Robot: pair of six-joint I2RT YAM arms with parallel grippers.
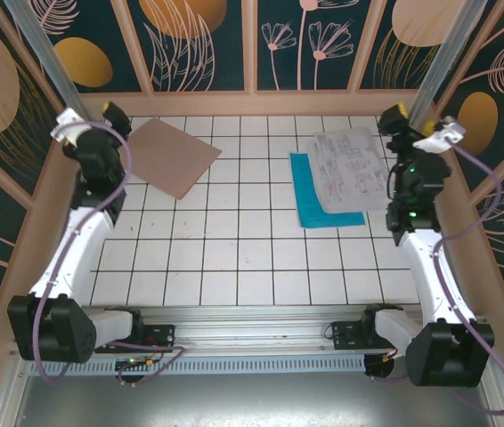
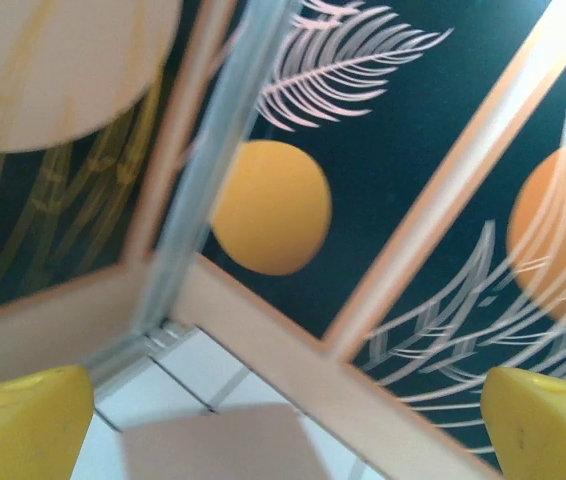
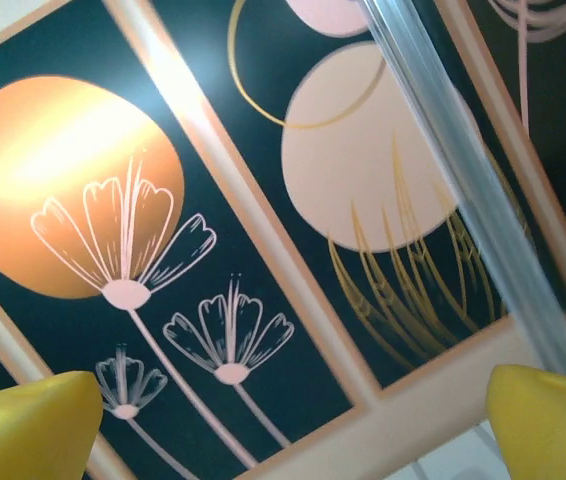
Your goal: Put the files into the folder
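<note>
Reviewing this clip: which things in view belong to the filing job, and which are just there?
Belongs to the job:
- folder, lying closed at the far left
- white printed sheets, far right
- cyan-blue sheet, partly under the white ones

Just there:
- tiled table
- patterned wall panels

Counted: one folder (image 1: 173,158), upper left of the frame. One cyan-blue sheet (image 1: 306,194), right of centre. White printed sheets (image 1: 350,169) overlap it in a stack; their number is indistinct.
</note>
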